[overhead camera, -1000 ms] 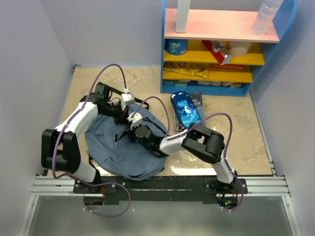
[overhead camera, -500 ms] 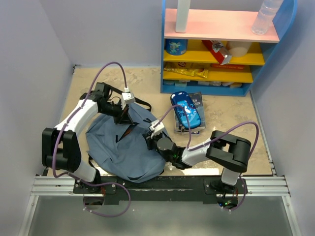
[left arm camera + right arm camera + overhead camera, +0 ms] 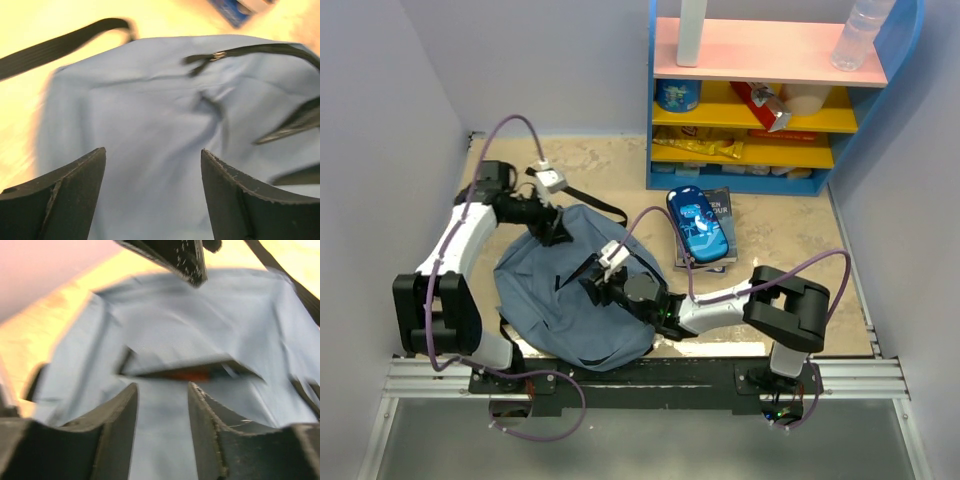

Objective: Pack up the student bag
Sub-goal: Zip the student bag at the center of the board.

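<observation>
**Position.** The student bag (image 3: 555,315), a large, rounded, slate-blue fabric backpack, lies flat on the beige stone-patterned table (image 3: 800,270), directly in front of the arm bases and left of centre. One black webbing strap (image 3: 600,205) trails onto the table at the far side.

**End effectors.** Left gripper (image 3: 152,152): jaws wide apart and empty, at the bag's far edge, with bare fabric beyond them. Right gripper (image 3: 162,386): jaws parted with nothing clamped, above the middle of the bag. It faces a narrow slit opening (image 3: 145,373), inside which an orange object (image 3: 192,375) shows.

**Handling assessment.** The cloth creases and sags, so the bag is judged soft, light and unable to hold its mouth open unaided. It does not appear fragile. The weave looks matte, so slip is unlikely.

**Recommended hold.** Pinch a single fold of fabric at a lip of the slit opening, or at the seam beside it. Take one lip in each gripper to spread the mouth. Avoid the loose strap, since pulling on it would probably drag the whole bag.
</observation>
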Tool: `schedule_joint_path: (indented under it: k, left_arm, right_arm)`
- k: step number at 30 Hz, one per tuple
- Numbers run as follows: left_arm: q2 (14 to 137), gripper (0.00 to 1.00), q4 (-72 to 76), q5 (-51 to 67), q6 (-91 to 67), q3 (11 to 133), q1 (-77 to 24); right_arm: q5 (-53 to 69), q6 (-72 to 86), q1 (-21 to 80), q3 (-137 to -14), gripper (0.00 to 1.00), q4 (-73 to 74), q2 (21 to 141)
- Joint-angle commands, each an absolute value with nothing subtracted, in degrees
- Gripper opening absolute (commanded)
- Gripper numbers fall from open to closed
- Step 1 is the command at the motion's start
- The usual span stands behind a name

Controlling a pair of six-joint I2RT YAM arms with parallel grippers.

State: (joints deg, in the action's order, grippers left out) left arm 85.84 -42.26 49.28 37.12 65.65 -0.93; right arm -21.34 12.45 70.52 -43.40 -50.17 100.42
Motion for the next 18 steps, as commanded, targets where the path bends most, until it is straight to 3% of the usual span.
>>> schedule_joint_path:
  k: [1,6,18]
  left_arm:
    - [82.0,0.82,-43.5,51.0,41.7,66.6,11.2]
    - [82.8,0.83,-51.8,52.3,50.6,65.0,19.9]
    - [78.6,0.76,-55.5,52.6,58.4,57.0,21.1]
  right_arm:
    - [-15.6,11.0,71.5,-50.6,0.50,-47.6,98.9]
    - [-11.3,12.5,71.5,-57.6,0.56,-42.2,103.2]
    - [-7.8,20.1,69.4,-66.6,0.56,-36.0,112.4]
